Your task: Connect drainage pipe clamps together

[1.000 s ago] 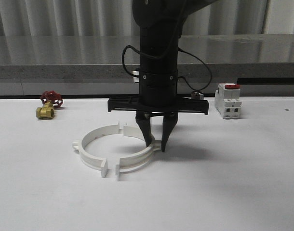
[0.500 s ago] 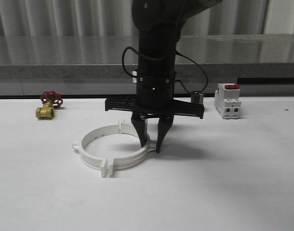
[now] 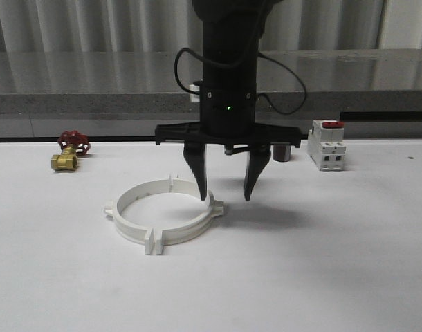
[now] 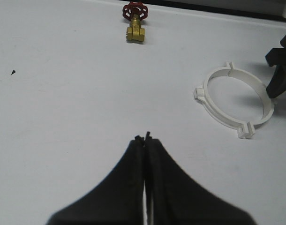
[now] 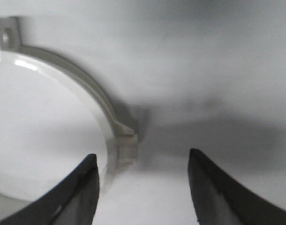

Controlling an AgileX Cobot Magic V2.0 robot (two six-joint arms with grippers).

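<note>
On the bench (image 3: 349, 277) at far left I note a brass valve (image 3: 67, 153) with a red handwheel, well apart from the work. The left tool (image 4: 144, 138) hangs over bare bench in its wrist view, jaws pressed together, holding nothing.

Centre-left, the clamps (image 3: 162, 216) lie flat as one closed ring; front tabs meet at the near side, rear tabs at the far side, with no gap that I can make out. I judge the joining step as good as done and the release step in hand.

The right tool (image 3: 225, 196) stands over the ring's right lug, jaws spread wide and clear of the plastic; one finger hangs over the rim, the other outside it. My next move should be a straight lift clear, without brushing the lug (image 5: 126, 143) and springing the halves.

At right, a breaker (image 3: 327, 146) with a red switch sits near the back edge, untouched.
</note>
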